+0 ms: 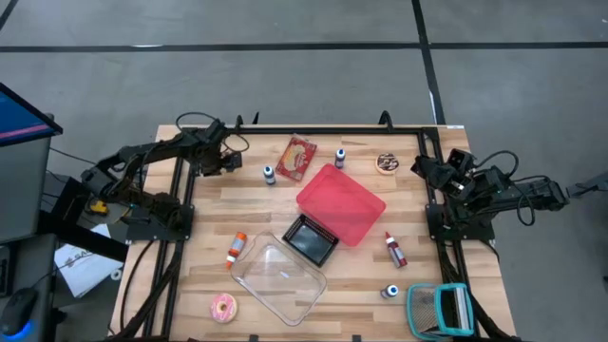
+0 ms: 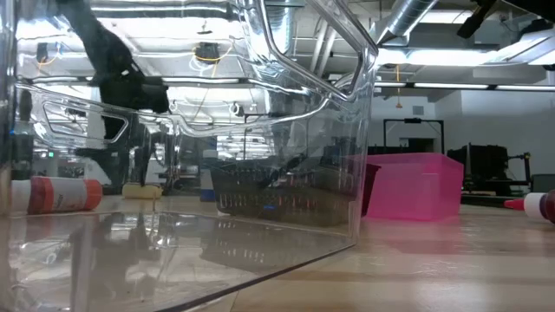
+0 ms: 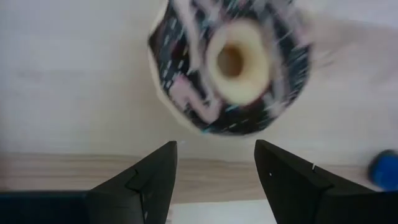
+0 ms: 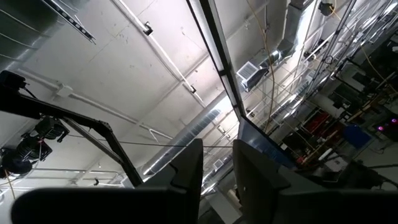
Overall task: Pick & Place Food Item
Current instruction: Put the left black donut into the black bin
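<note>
we see the left claw (image 3: 214,180) released, fingers spread above a dark-frosted donut (image 3: 233,65) on the worktop (image 3: 68,87) — nothing gripped, right claw (image 4: 217,171) slightly open and empty, parked at the worktop's right edge

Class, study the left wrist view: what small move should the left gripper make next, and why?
Probably ease the left gripper forward toward the dark-frosted donut, fingers open. The donut lies on the table just beyond the open fingertips, not yet between them, so closing now would likely grasp nothing. The right gripper waits slightly open at the table's right edge.
</note>
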